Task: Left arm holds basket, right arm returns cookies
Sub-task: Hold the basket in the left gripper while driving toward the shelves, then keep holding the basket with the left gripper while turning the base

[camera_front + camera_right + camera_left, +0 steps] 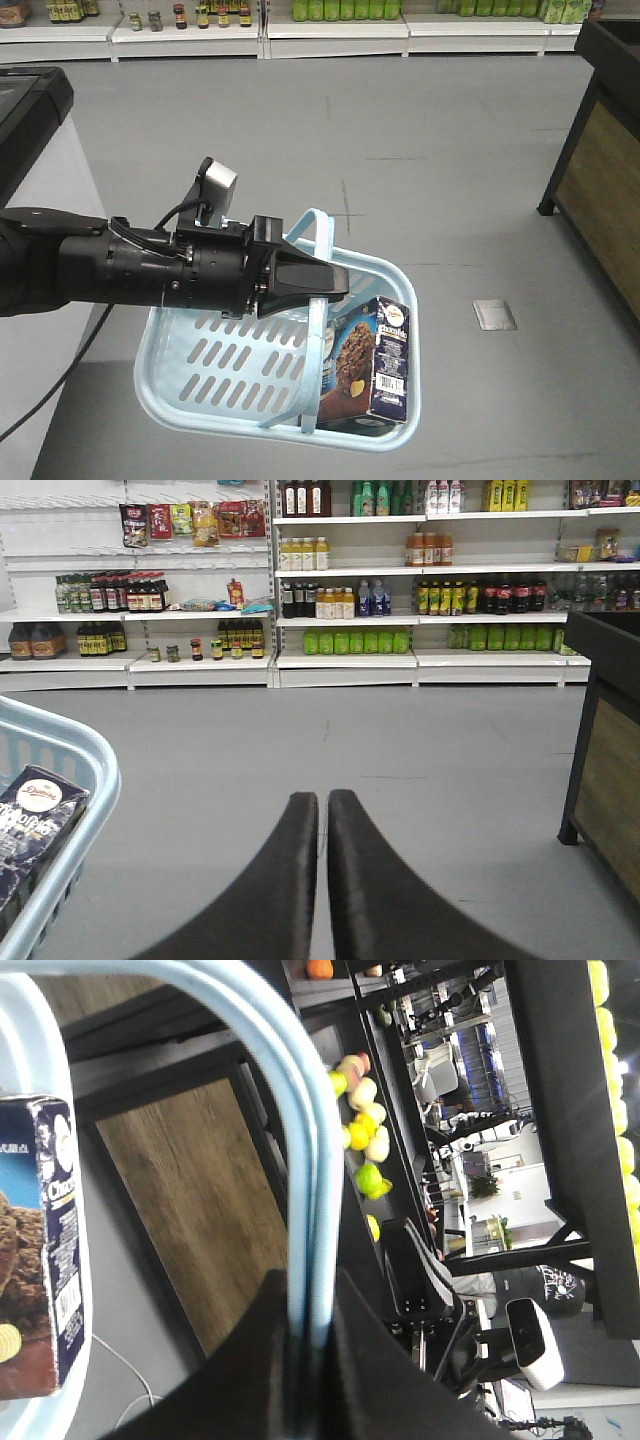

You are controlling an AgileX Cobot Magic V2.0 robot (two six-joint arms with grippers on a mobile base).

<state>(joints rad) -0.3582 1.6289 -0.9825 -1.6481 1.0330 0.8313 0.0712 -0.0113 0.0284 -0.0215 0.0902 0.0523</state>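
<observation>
Left arm [120, 265] reaches in from the near left edge of the front view, silver camera block on top, cable trailing below. Left hand [325, 285] is clamped on the hoop handle [318, 235] of the basket [140, 390]. The left wrist view confirms this: both black fingers [250, 1360] are pressed against the pale blue handle bar [310, 1210].

The basket hangs below the hand, seemingly clear of the floor, though the underside is not visible. The cookies [375, 365] are inside it, in the right-hand corner, touching the basket wall. The carton stands on end and appears to lean slightly. The cookie picture and barcode side face the front camera.

Right hand [322, 810] is closed, its fingers meeting with nothing between them. It is outside the basket, to the right of the rim [90, 760], and apart from the carton [35, 820].

Grey floor [450, 150] extends beyond, with a small metal plate [494, 315] set into it near the basket. A dark cabinet with a wood panel [600, 170] stands at the right. Stocked store shelves [340, 580] line the far wall.
</observation>
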